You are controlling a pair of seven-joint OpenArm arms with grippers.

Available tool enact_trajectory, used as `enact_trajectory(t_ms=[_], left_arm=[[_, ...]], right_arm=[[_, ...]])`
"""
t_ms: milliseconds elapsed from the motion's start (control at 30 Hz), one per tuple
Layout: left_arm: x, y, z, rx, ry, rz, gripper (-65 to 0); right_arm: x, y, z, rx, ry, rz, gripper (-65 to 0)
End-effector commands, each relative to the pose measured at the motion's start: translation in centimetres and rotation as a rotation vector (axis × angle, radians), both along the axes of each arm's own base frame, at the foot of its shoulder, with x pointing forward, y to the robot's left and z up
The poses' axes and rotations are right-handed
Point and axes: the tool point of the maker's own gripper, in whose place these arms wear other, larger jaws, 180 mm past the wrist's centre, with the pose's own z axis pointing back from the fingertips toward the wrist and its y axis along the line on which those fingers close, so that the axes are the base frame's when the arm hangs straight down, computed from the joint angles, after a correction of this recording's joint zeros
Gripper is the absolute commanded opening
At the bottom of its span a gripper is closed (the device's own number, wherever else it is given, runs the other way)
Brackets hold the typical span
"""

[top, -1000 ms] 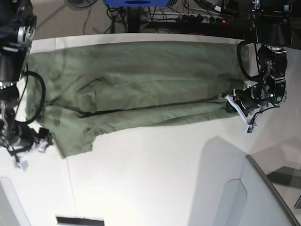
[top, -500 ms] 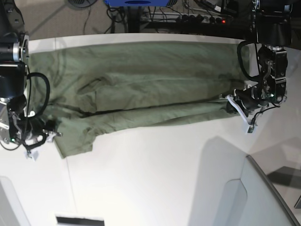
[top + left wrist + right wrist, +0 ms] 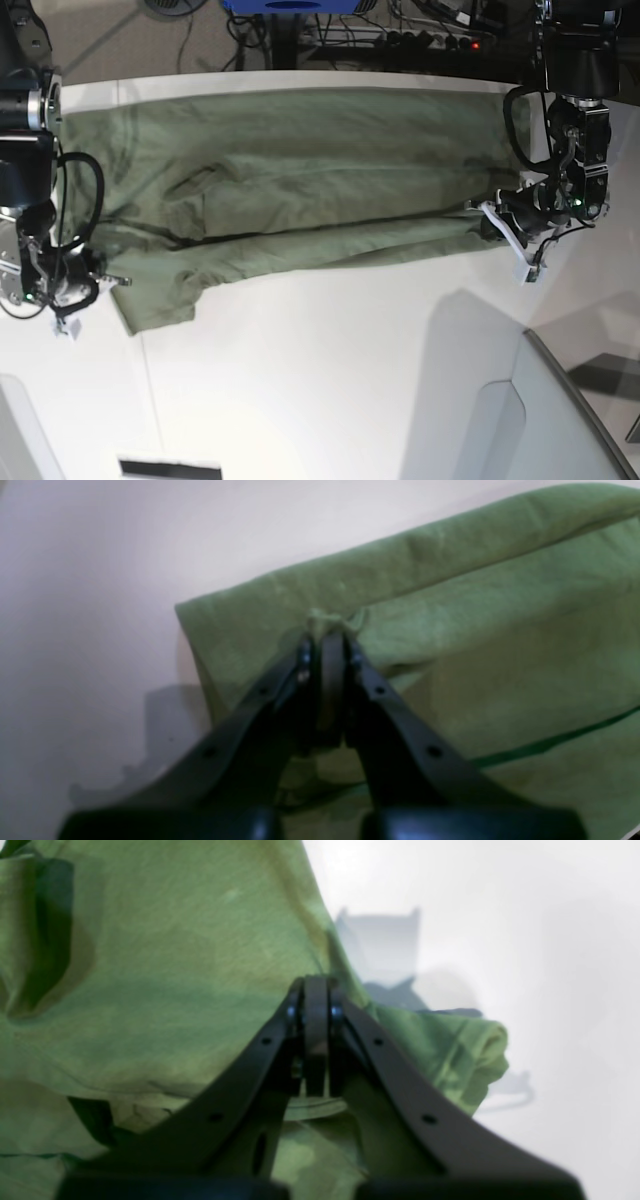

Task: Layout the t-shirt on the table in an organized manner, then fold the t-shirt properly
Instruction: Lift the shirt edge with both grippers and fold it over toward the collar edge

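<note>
The olive-green t-shirt lies spread lengthwise along the far part of the white table, with its near long edge folded over. At the right end of the base view, my left gripper is shut on the shirt's edge. The left wrist view shows the left gripper pinching a small tuft of t-shirt. At the left end, my right gripper is at the shirt's near corner. In the right wrist view the right gripper stands shut at the edge of the t-shirt, which bunches around the fingers.
A grey raised panel stands at the near right corner of the table. A black strip lies at the near edge. Cables and a power strip run on the floor beyond the table's far edge.
My right gripper moved from beside the shirt onto its near left corner and closed there. The left arm and its grip have not moved.
</note>
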Motion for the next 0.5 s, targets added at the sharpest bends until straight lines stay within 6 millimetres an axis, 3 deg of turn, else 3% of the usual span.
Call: enact_trajectory(t_ms=[0,167,333,467], left_arm=[[1.4,0.6,1.4,0.008,-0.049,0.001,-65.0],[1.9,0.7,2.0,0.015,-0.061,-0.001,-65.0],[1.9,0.8,2.1,0.016,-0.063,-0.001,-65.0],[3.3,0.7,3.3,0.014,-0.1,-0.003,-65.0]], right_arm=[[2.4,-0.8,2.4,-0.015,-0.073,-0.002,-65.0],[4.4,-0.5,5.2,-0.037,-0.161,0.028,-65.0],[5.2,-0.2,6.8,-0.046,-0.19,0.044,-65.0],[6.6,0.1,9.0,-0.056,-0.252,0.062,-65.0]])
